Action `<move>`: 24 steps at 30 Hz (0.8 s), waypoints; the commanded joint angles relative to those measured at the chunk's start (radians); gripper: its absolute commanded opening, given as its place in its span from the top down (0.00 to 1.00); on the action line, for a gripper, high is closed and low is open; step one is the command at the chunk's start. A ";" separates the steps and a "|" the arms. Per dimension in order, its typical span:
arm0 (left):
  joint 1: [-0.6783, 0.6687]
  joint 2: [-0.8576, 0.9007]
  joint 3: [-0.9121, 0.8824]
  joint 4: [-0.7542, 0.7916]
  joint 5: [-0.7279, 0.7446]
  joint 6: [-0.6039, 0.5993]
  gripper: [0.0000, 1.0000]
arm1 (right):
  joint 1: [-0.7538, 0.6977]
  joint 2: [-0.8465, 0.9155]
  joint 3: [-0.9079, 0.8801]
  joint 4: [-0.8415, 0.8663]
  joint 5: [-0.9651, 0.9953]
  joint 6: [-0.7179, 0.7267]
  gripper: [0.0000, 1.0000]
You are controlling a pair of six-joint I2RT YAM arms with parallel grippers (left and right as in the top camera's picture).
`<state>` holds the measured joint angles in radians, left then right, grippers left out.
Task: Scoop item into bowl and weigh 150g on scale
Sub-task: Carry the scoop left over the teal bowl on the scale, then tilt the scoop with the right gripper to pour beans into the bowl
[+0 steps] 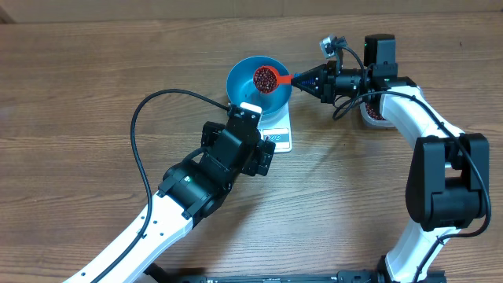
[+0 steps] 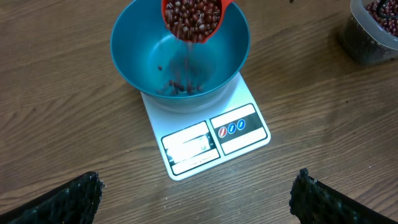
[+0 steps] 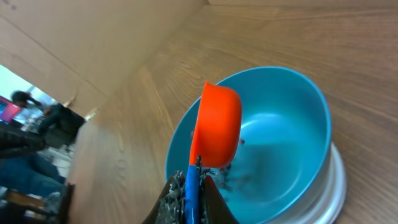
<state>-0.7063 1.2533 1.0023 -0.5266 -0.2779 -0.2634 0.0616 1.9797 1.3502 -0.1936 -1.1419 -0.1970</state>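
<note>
The blue bowl stands on the white scale. My right gripper is shut on the blue handle of an orange-red scoop, which is tilted over the bowl. Dark red beans fill the scoop, and some fall in a blurred stream onto a few beans at the bowl's bottom. My left gripper hangs open and holds nothing, just in front of the scale's display.
A clear plastic tub holding more beans stands to the right of the bowl, partly under the right arm. A black cable loops over the wooden table at the left.
</note>
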 commanded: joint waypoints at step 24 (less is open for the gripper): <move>-0.001 0.009 -0.007 0.003 -0.018 -0.014 0.00 | 0.005 0.008 0.026 0.005 0.005 -0.654 0.96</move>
<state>-0.7063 1.2533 1.0023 -0.5266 -0.2783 -0.2634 0.0616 1.9800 1.3502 -0.1940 -1.1278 -0.7212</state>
